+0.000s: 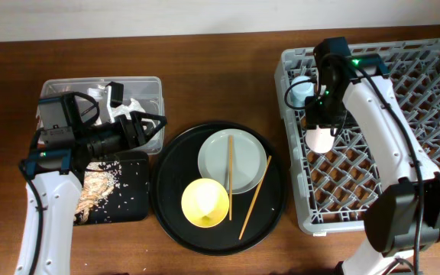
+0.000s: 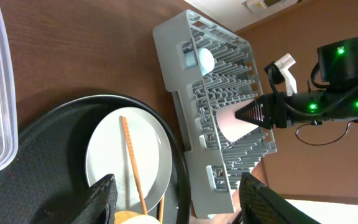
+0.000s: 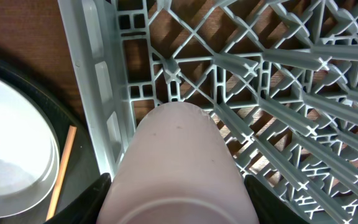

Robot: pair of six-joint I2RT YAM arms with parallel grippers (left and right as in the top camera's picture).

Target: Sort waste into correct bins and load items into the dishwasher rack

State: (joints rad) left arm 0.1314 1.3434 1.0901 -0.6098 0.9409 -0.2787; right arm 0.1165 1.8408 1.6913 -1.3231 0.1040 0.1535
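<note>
My right gripper (image 1: 321, 126) is shut on the pink cup (image 1: 319, 140) and holds it upside down over the left part of the grey dishwasher rack (image 1: 434, 114); the cup fills the lower middle of the right wrist view (image 3: 179, 168). The light-blue cup (image 1: 302, 92) lies in the rack's back left. My left gripper (image 1: 153, 130) is open and empty, between the clear tub (image 1: 153, 85) and the round tray. The white plate (image 1: 231, 162), yellow bowl (image 1: 205, 202) and two chopsticks (image 1: 255, 197) sit on that tray. A white napkin (image 1: 132, 105) lies in the tub. Tan scraps (image 1: 101, 187) lie in the shallow black tray (image 1: 132, 206).
The big round black tray (image 1: 170, 221) sits mid-table between the bins and the rack. One chopstick (image 1: 230, 176) lies across the plate, the other leans off its right edge. The brown wrapper is not visible. The rack reaches the table's right edge.
</note>
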